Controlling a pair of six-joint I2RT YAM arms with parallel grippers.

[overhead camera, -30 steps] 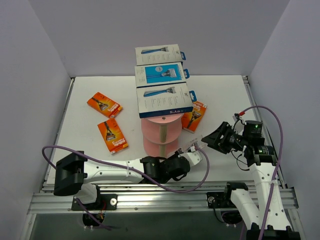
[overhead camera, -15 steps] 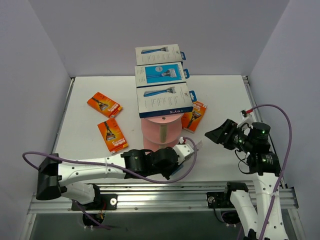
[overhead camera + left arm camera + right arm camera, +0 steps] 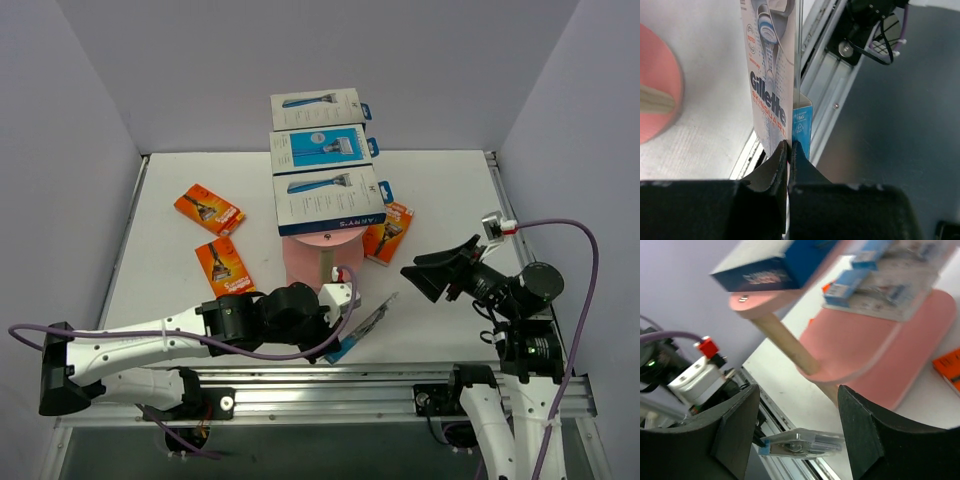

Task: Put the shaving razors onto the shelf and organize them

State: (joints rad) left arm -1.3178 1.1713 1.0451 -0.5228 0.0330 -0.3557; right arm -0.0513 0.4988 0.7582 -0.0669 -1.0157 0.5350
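The pink shelf (image 3: 310, 268) carries three white-and-blue razor boxes (image 3: 328, 198) on its top tier. Orange razor packs lie on the table to its left (image 3: 225, 271), further back left (image 3: 209, 209) and to its right (image 3: 388, 232). My left gripper (image 3: 338, 343) is shut on the blue bottom edge of a clear Gillette blister pack (image 3: 772, 90), held on edge near the table's front. My right gripper (image 3: 437, 276) stands open to the right, apart from it. Between its fingers (image 3: 797, 400) that pack (image 3: 805, 442) shows beyond. Clear blister packs (image 3: 880, 285) lie on a pink tier (image 3: 865, 355).
The aluminium rail (image 3: 320, 385) runs along the near edge, right below the held pack. White walls close in the table on three sides. The shelf's beige post (image 3: 785, 342) and a dark blue box (image 3: 770, 265) fill the upper right wrist view.
My left arm has drawn back to the left and toward the near edge with the blister pack. The right gripper has opened wider and pulled away from the pack, rising to the right.
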